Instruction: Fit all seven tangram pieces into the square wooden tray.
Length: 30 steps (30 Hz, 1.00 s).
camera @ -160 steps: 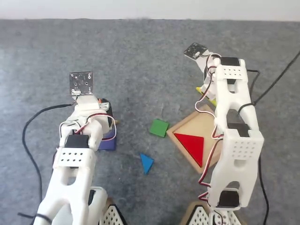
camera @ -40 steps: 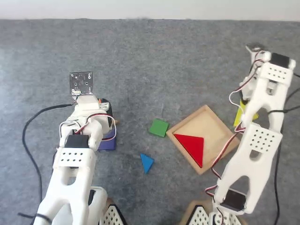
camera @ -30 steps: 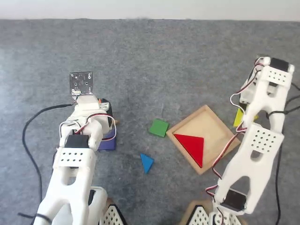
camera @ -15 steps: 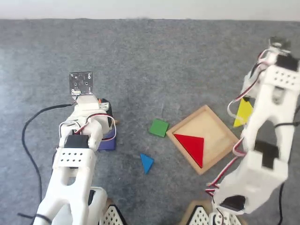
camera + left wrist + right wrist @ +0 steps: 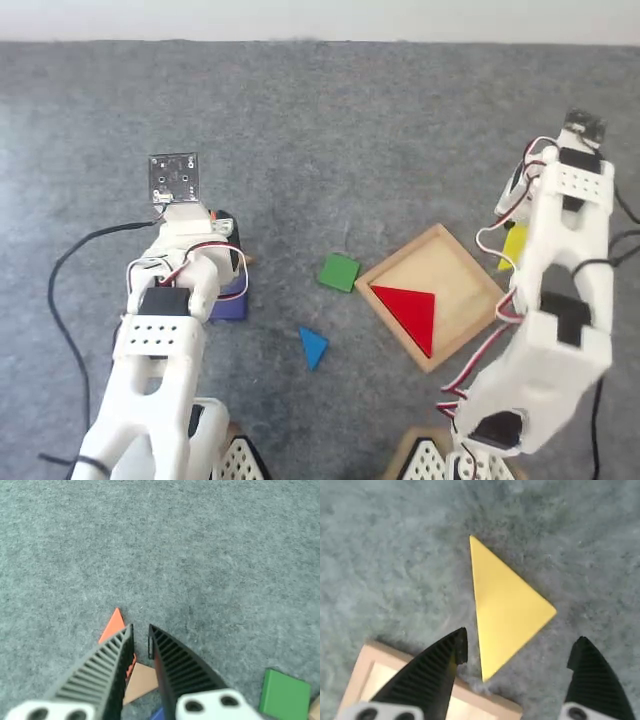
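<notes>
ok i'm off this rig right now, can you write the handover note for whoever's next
Left claw: shut, empty, over the orange triangle and tan piece.
Right claw: open, above the yellow triangle, which lies beside the tray.
Done: red triangle in tray.
To do: yellow, green square, blue triangle, orange, tan, dark blue piece, all outside it.

Robotics lab bench, by the look. Grey felt covers the counter (image 5: pixel 350 130); pale wall strip (image 5: pixel 320 20) behind. Left arm (image 5: pixel 165 330) and right arm (image 5: pixel 560 270): white plastic, bare wiring. Loose black cable (image 5: pixel 58 275).
</notes>
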{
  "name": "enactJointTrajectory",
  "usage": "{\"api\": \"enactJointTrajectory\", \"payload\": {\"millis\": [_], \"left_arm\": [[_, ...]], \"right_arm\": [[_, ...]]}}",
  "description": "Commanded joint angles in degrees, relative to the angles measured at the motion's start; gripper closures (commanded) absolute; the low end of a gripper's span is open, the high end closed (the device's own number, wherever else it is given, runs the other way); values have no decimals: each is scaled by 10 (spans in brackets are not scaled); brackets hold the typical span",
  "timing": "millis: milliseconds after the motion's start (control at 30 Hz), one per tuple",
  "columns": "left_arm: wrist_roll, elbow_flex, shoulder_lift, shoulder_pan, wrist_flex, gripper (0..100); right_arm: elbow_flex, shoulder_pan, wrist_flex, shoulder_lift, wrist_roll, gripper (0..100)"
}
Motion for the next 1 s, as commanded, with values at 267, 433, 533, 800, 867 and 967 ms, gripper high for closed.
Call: {"api": "enactJointTrajectory", "payload": {"millis": [267, 433, 533, 800, 867, 967], "left_arm": [[-6, -4, 1, 5, -16, 953], [-6, -4, 1, 5, -16, 953], [-6, -4, 1, 5, -16, 953], [-6, -4, 1, 5, -16, 953], [-6, -4, 1, 5, -16, 953], [-6, -4, 1, 5, -16, 953]], "right_arm": [[-207, -3, 80, 172, 16, 618], [-221, -4, 81, 208, 23, 660], [-225, -6, 78, 211, 35, 686], [-236, -7, 73, 216, 82, 703], [-236, -7, 75, 216, 84, 705], [-236, -7, 76, 216, 86, 709]]}}
